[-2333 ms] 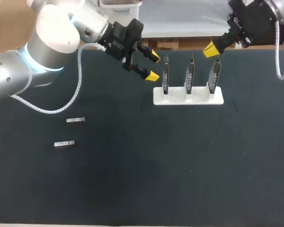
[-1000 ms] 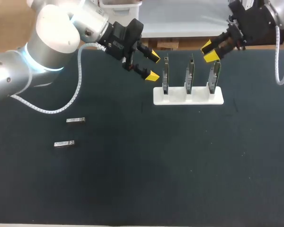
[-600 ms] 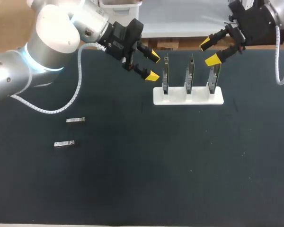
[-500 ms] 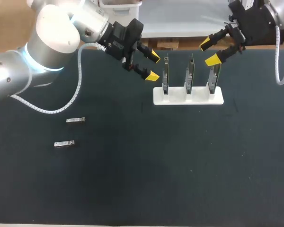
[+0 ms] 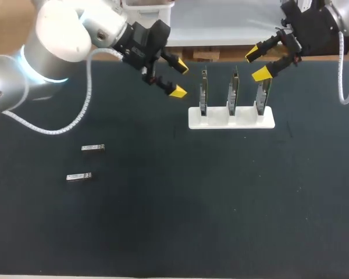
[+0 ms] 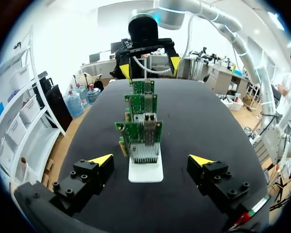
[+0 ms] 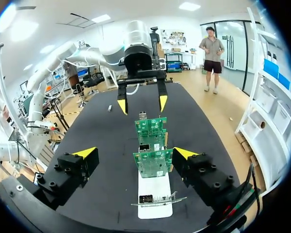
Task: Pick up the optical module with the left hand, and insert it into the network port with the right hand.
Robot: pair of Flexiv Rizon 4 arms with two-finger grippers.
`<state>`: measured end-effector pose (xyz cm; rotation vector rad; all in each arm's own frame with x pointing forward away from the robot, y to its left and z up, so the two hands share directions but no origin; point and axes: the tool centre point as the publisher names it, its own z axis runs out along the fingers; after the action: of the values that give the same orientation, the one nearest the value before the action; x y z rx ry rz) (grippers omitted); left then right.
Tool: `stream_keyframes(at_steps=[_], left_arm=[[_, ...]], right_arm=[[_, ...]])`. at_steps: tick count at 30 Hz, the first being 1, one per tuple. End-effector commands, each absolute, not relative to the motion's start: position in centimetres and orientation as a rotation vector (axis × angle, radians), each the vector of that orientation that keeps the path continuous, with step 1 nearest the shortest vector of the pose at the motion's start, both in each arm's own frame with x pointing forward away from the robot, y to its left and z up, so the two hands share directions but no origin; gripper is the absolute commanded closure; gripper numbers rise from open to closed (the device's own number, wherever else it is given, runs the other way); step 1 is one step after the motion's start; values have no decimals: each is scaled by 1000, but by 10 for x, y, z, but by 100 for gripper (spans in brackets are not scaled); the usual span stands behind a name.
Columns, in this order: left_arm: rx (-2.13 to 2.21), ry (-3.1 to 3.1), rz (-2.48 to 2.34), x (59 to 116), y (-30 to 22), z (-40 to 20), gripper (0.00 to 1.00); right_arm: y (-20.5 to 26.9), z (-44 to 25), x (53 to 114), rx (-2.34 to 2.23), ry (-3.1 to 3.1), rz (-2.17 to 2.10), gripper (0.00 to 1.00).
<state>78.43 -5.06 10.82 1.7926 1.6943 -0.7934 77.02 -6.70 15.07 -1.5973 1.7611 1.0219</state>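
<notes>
My left pincer (image 5: 179, 79) and right pincer (image 5: 256, 64) gaped empty; the 2 small silver metal optical modules (image 5: 93, 148) looked light, stiff, best pinched across their long sides.

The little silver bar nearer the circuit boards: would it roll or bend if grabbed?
Probably neither. The optical module looks boxy and lies flat on the table, so it should stay put rather than roll. It looks like rigid metal, so it is unlikely to flex. Its shiny casing might be slightly slippery.
</notes>
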Motion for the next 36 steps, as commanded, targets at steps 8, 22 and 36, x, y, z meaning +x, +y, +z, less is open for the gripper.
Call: stream_keyframes(at_steps=[8, 22, 36], left_arm=[[1879, 1808, -514, 738, 35, 128, 0], [2022, 1995, -234, 709, 132, 107, 0], [2081, 2129, -103, 676, 176, 64, 0]], right_arm=[[-67, 151, 768, -1594, 1761, 1016, 0], [-67, 151, 768, -1594, 1761, 1016, 0], [-67, 151, 768, -1594, 1761, 1016, 0]])
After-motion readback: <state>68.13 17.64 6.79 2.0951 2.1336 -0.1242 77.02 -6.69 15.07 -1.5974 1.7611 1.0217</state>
